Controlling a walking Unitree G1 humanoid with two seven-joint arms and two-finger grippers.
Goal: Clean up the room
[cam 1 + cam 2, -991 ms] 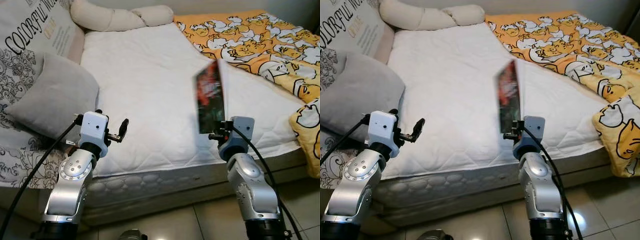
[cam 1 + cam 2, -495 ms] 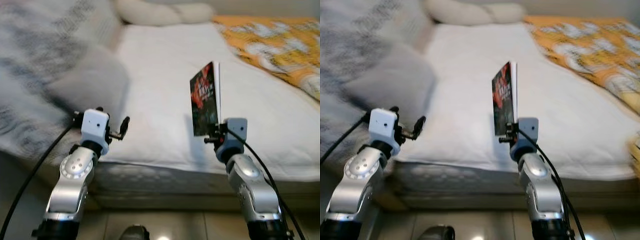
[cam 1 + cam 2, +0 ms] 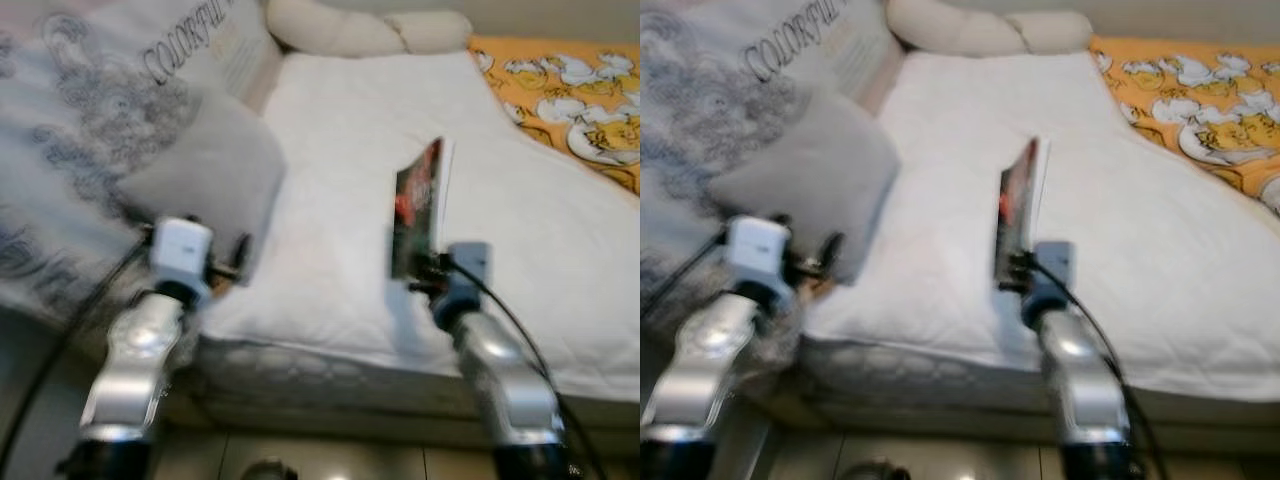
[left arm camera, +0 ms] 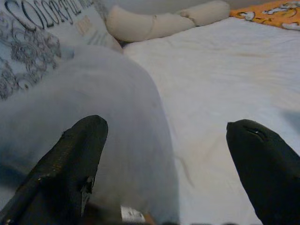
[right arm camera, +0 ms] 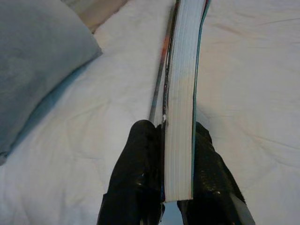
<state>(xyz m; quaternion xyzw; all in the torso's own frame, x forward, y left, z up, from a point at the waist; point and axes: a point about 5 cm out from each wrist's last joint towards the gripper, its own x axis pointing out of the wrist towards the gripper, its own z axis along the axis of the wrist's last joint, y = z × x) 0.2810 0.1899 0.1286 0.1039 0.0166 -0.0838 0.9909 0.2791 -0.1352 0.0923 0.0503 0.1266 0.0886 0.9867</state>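
Your view has swung left since a second ago, so the robot is turning, not the bed [image 3: 330,150] shifting. Your right end effector [image 5: 178,140] is still pinching the book [image 3: 420,205] by its lower edge, upright over the white mattress near the front edge. Your left end effector [image 4: 164,154] hangs spread, holding nothing, just in front of the grey cushion [image 3: 205,170]. That reads as carrying the book off to put it away. Watch the cushion, the patterned pillow [image 3: 110,110] and the duck blanket [image 3: 570,90] as you turn.
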